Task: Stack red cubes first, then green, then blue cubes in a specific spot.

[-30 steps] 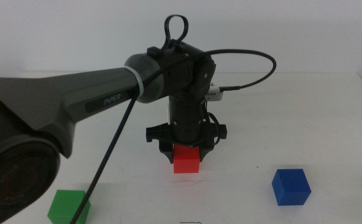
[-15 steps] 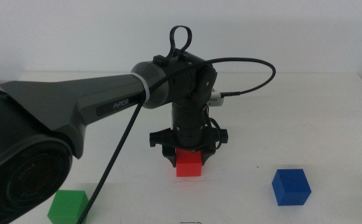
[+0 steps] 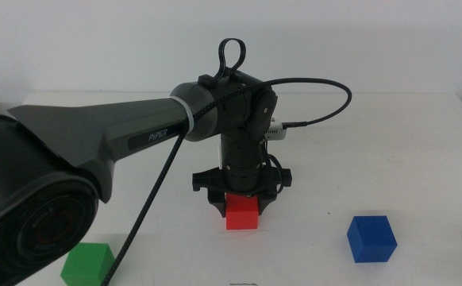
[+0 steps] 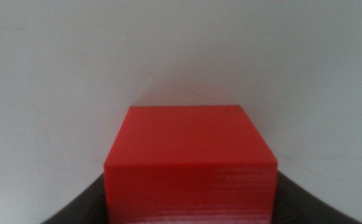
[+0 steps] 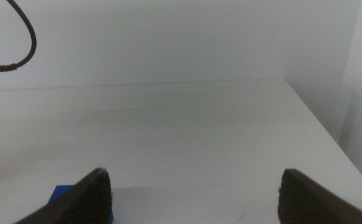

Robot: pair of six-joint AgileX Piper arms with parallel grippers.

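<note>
Middle view: the red cube [image 3: 242,213] was gripped between the left gripper [image 3: 241,200] fingers at the table [image 3: 421,151] centre. Green cube [image 3: 87,263] lay at 8 o'clock, blue cube [image 3: 371,237] at 4 o'clock. Right gripper [image 5: 196,196] fingers were spread apart, holding nothing.

The middle camera looks forward and down over the counter [image 3: 421,135]. The left wrist camera sits close over the red cube [image 4: 190,163], which both views share. The right wrist camera faces across the counter.

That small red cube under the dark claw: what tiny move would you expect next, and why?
Probably the left gripper opens and lifts away. It is shut on the small matte red cube, which looks to sit on the white tabletop; the green cube comes next. The right gripper waits, open.
</note>
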